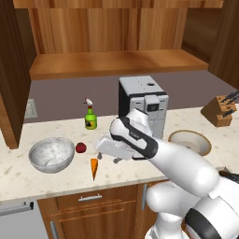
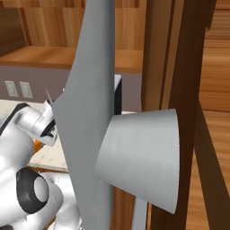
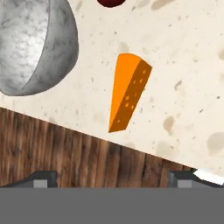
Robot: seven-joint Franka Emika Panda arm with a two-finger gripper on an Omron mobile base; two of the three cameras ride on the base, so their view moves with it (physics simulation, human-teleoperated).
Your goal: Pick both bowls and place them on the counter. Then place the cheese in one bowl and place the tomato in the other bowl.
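The grey-white marbled bowl (image 1: 51,154) stands on the counter (image 1: 28,184) at the left, and the shallow beige bowl (image 1: 190,141) stands on it at the right, behind my arm. Just right of the marbled bowl lies the tomato (image 1: 80,148). The orange cheese (image 1: 94,168) wedge lies near the counter's front edge. My gripper (image 1: 106,156) hovers open just right of and above the cheese. In the hand view the cheese (image 3: 128,92) lies ahead between the widely spread fingertips (image 3: 41,178), with the marbled bowl (image 3: 35,43) at upper left and the tomato (image 3: 111,2) at the top edge.
A coffee machine (image 1: 142,105) and a green spray bottle (image 1: 90,117) stand at the back of the counter, a knife block (image 1: 219,111) at the far right. A wooden shelf (image 1: 116,63) runs above. A grey panel (image 2: 90,112) blocks much of the right base view.
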